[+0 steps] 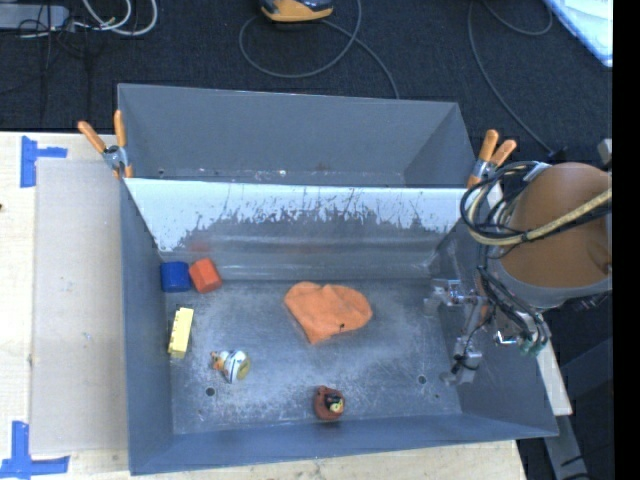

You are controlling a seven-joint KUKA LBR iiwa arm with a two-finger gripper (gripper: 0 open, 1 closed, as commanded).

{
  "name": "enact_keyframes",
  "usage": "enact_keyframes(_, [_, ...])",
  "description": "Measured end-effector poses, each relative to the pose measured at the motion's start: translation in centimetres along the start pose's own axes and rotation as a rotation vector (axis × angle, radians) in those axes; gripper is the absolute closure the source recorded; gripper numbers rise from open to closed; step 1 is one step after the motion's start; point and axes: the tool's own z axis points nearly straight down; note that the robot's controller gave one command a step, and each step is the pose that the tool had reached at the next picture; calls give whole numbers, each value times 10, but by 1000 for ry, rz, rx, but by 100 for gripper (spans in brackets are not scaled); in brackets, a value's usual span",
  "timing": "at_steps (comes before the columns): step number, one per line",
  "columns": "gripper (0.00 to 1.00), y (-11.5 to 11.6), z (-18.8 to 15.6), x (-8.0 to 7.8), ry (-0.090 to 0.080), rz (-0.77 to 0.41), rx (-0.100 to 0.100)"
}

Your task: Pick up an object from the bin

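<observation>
While the gripper [462,353] hangs hard by one wall of the grey bin [300,148], spread or pressed together I cannot tell, the orange lump [328,311] lies well to its left, likely soft and light, best pinched across its middle; bare floor around it, small yellow block [181,330] farther left

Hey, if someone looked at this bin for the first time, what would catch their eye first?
The big orange floppy lump in the middle of the bin floor draws the eye first. Next comes the gripper, low by the bin's right wall, well apart from that lump. At the left sit a blue block and an orange block side by side, with a yellow block nearer the front.
</observation>
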Motion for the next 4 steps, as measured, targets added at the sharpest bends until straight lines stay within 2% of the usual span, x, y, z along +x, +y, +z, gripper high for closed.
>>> enact_keyframes(1, [0,0,0,0,0,0,0])
enact_keyframes(2, [0,36,30,-25,-4,13,2])
enact_keyframes(3, [0,74,71,-27,-2,-71,-2])
enact_keyframes(4, [0,74,85,-50,2,-31,-1])
